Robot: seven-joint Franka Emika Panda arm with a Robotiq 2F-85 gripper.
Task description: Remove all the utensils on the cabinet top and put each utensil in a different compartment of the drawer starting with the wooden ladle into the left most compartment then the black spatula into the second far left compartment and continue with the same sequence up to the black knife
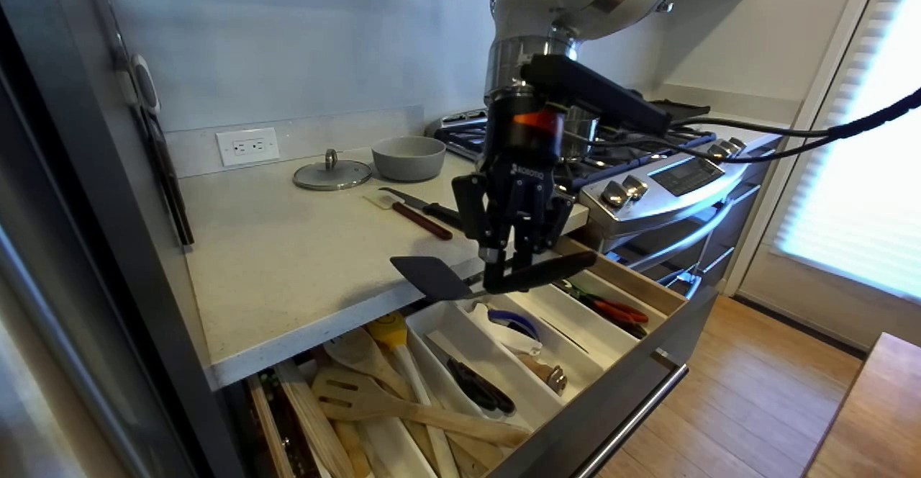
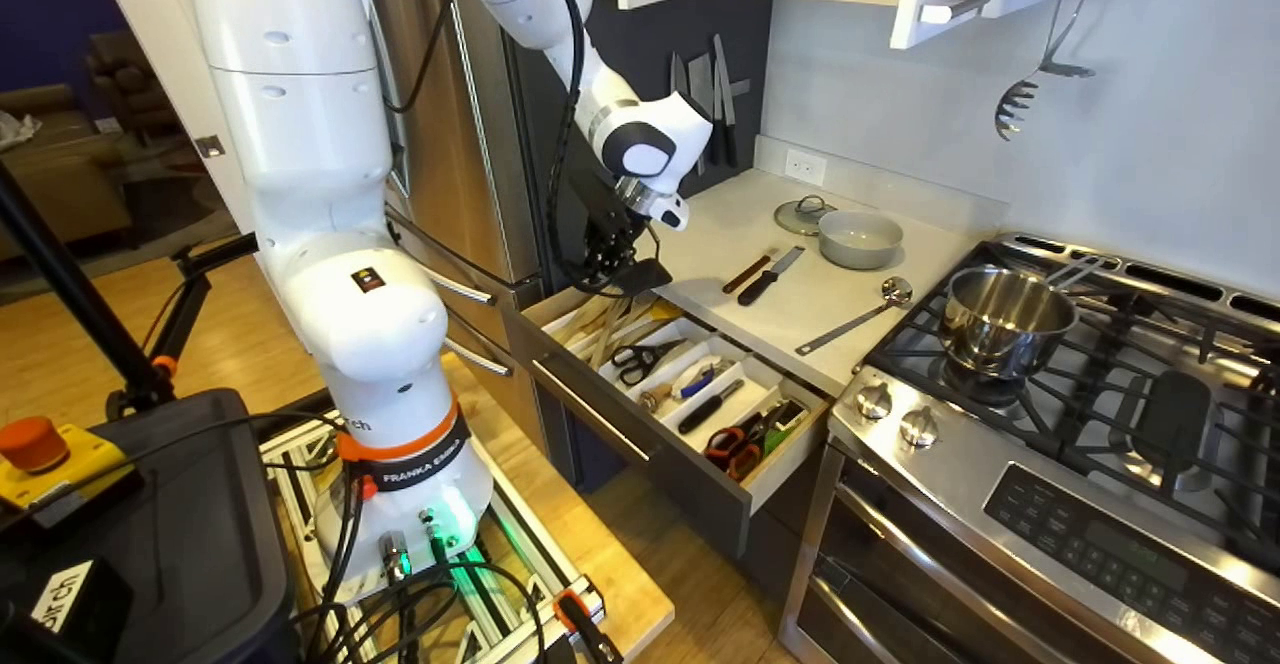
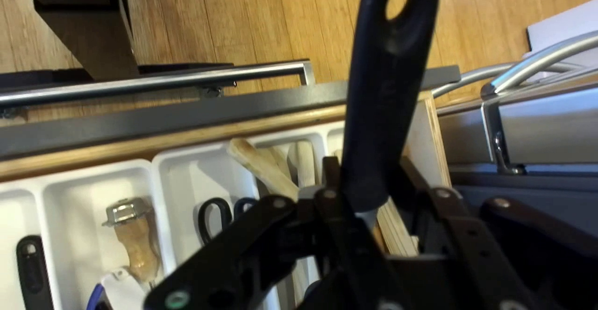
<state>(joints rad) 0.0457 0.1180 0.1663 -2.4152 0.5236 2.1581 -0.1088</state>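
The black, flat-bladed spatula (image 1: 541, 273) hangs roughly level above the grey-fronted wooden drawer (image 1: 619, 395), its handle (image 3: 388, 76) clamped by the black gripper (image 1: 508, 271), presumably for laying flat.

The black spatula (image 1: 548, 271), wide-bladed, its handle pierced by a hole, is held roughly level above the open drawer (image 1: 626, 384). A slotted wooden turner (image 1: 403, 407) lies aslant in that drawer. On the counter (image 1: 288, 262), a black-handled knife (image 2: 764, 284) lies just beside a brown-handled utensil (image 2: 748, 271), a long metal ladle (image 2: 848, 323) well apart.
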